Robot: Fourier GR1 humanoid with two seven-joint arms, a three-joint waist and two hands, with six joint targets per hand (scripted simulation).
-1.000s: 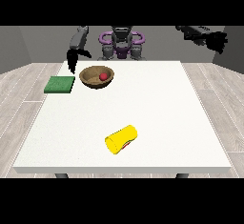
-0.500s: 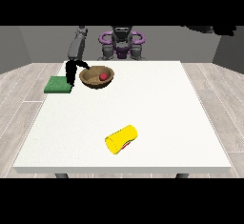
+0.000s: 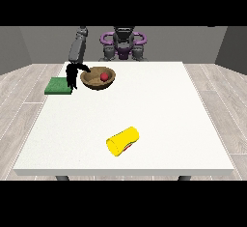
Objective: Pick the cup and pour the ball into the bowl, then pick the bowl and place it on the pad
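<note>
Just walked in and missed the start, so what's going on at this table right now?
The robot has the hand at the view's left down at the rim of the wooden bowl, which holds the red ball. The green pad lies just beside it. The yellow cup lies on its side near the table's front.

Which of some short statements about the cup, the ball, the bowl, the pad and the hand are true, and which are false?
1. The yellow plastic cup stands upright on the white table. False: it lies on its side.
2. The small red ball is inside the brown wooden bowl. True.
3. The bowl rests on the flat green pad. False: it stands on the table beside the pad.
4. The black hand at the view's left is at the bowl's rim, on the side facing the pad. True.
5. The cup lies nearer to the camera than the bowl. True.
</note>
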